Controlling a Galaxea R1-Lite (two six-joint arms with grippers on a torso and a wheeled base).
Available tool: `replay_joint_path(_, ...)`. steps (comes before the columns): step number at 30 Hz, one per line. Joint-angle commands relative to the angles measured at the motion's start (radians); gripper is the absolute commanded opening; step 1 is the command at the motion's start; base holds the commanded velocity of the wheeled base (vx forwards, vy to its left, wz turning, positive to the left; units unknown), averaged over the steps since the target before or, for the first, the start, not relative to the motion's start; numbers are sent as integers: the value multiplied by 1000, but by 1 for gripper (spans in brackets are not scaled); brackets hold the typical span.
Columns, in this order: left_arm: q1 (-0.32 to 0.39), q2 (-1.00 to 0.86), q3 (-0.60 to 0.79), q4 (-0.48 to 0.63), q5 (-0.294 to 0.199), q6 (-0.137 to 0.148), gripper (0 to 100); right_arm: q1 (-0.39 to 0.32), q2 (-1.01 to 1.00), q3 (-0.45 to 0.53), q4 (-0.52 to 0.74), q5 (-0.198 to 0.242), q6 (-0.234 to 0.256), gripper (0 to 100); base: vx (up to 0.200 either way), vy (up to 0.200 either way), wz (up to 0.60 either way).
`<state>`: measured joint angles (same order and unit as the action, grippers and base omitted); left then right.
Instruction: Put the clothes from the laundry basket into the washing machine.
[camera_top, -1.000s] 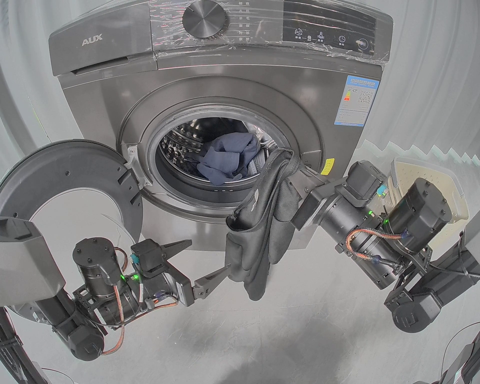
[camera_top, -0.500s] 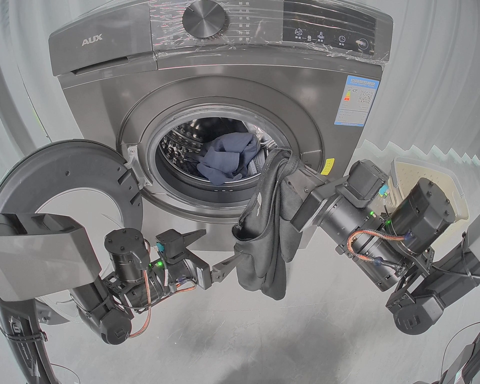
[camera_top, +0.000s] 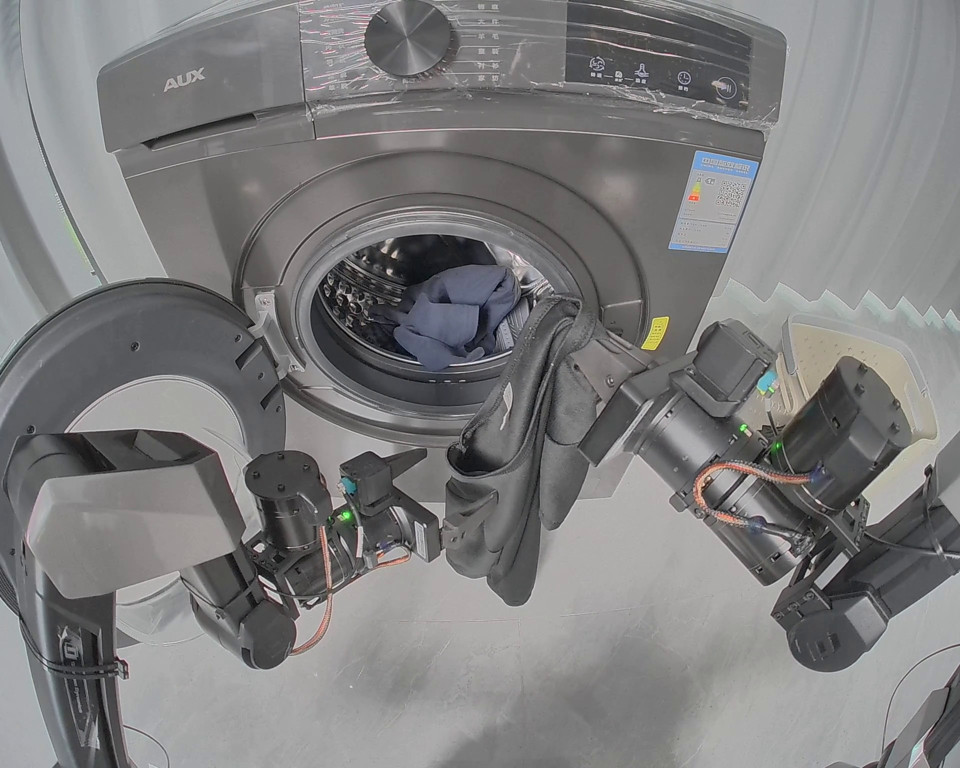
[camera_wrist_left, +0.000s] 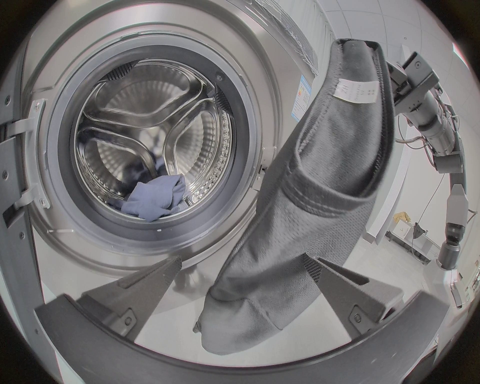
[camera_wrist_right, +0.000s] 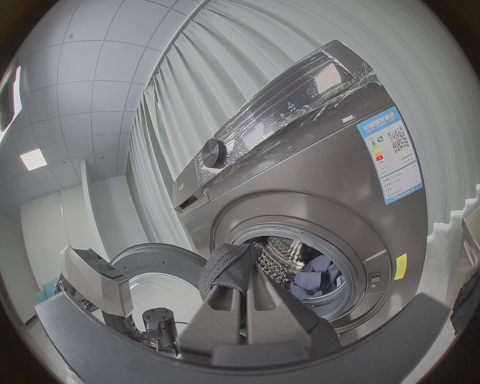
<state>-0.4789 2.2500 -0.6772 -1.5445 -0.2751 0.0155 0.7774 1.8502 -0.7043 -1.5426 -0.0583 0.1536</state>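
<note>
The dark grey garment (camera_top: 520, 450) is clamped by the right gripper (camera_top: 583, 345) just outside the drum (camera_top: 365, 285), and its lower part hangs within the spread left gripper (camera_top: 435, 497). A blue garment (camera_top: 455, 315) is seen lying in the drum beyond the grippers, so the task is judged partly done, with this piece not yet put in.

Head above, wrists low; all face washing machine (camera_top: 450, 170).

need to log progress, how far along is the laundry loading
Done: the door is open and a blue garment lies in the drum. In hand: the right gripper is shut on a dark grey garment hanging outside the drum's opening, its lower part inside the open left gripper. Left: getting that garment inside; the laundry basket is partly hidden, so it may hold more clothes.
</note>
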Motion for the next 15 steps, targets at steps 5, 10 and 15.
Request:
replay_joint_path(5,2,31,-73,3,-4,1,100,8,1,0,-1,0,0,0,0,0,0)
replay_joint_path(10,0,34,-102,10,-38,1,100,8,6,0,-1,-2,0,0,0,0,0)
replay_joint_path(15,-3,40,-128,10,-61,1,100,8,7,2,-1,-2,0,0,0,0,0)
